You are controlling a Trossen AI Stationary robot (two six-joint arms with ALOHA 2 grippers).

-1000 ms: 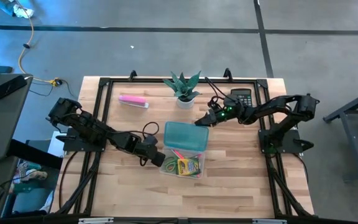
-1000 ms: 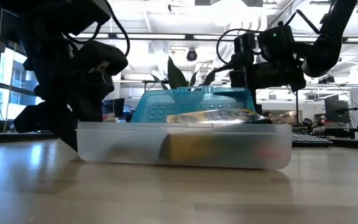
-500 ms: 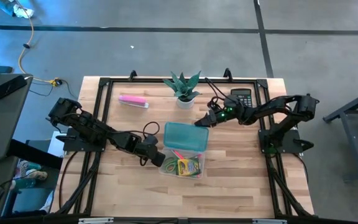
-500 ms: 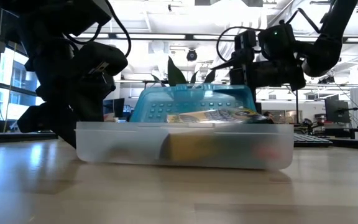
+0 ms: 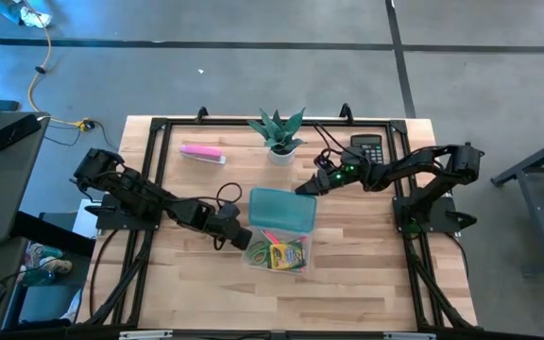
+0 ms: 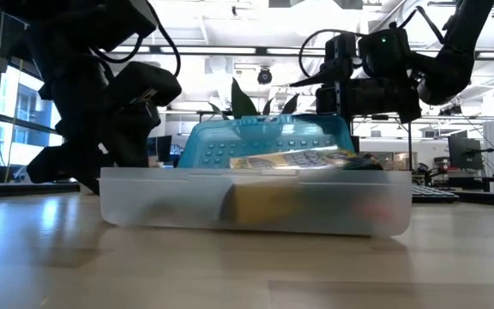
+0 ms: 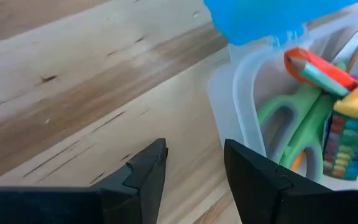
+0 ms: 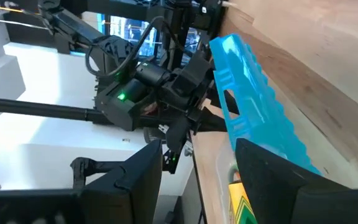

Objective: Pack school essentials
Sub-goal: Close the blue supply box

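Note:
A clear plastic box [image 5: 277, 247] stands mid-table. It holds a yellow-green crayon pack [image 5: 287, 253], green-handled scissors [image 7: 291, 124] and an orange-red pen [image 7: 316, 65]. Its blue lid [image 5: 280, 208] stands tilted up behind the box's far edge. My left gripper [image 5: 241, 239] is open at the box's left wall [image 7: 241, 93], pointing down, with bare table between its fingers. My right gripper [image 5: 303, 186] is open and about level at the lid's far right corner, just above it in the low view [image 6: 350, 94]. My left gripper has one finger [image 7: 250, 174] right beside the outside of the box's left wall [image 7: 232, 124]; whether it touches, I cannot tell. My right gripper is close to the lid's raised far edge [image 6: 337, 124]; whether it touches, I cannot tell.
A potted plant [image 5: 280, 142] stands behind the box, a long pink bar [image 5: 202, 151] at the far left, a black calculator [image 5: 366, 146] at the far right. Black frame rails [image 5: 154, 189] run along the table's sides. Bare wood lies near the front edge.
The box with its lid has crept slightly toward the table's near edge, showing a little larger in the low view. Both grippers have stayed close to where they were, with their finger gaps unchanged.

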